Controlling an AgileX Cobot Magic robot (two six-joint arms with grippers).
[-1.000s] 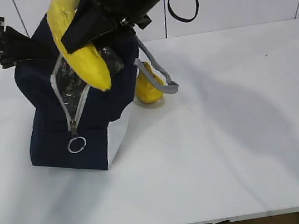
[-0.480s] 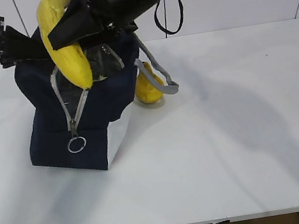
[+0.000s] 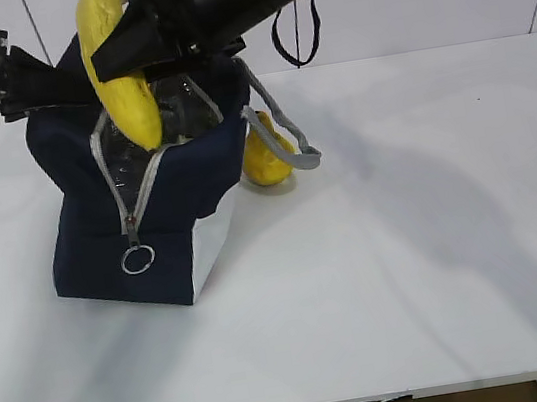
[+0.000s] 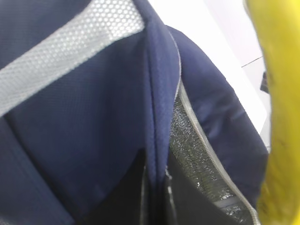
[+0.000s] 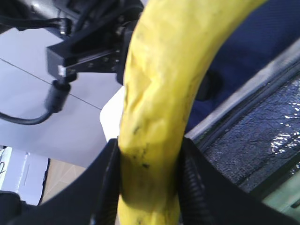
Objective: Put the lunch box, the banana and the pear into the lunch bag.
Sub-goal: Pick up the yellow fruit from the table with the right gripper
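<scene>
The banana (image 3: 117, 67) is hanging nearly upright in the right gripper (image 3: 130, 52), which is pinching it at mid-length, its lower tip dipping into the unzipped mouth of the lunch bag (image 3: 138, 205) directly below. The left gripper (image 3: 23, 81) is gripping the bag's upper rim on the far side from the right gripper. The pear (image 3: 264, 159) is sitting on the bench (image 3: 406, 241) below and beside the right gripper, just behind the bag.
</scene>
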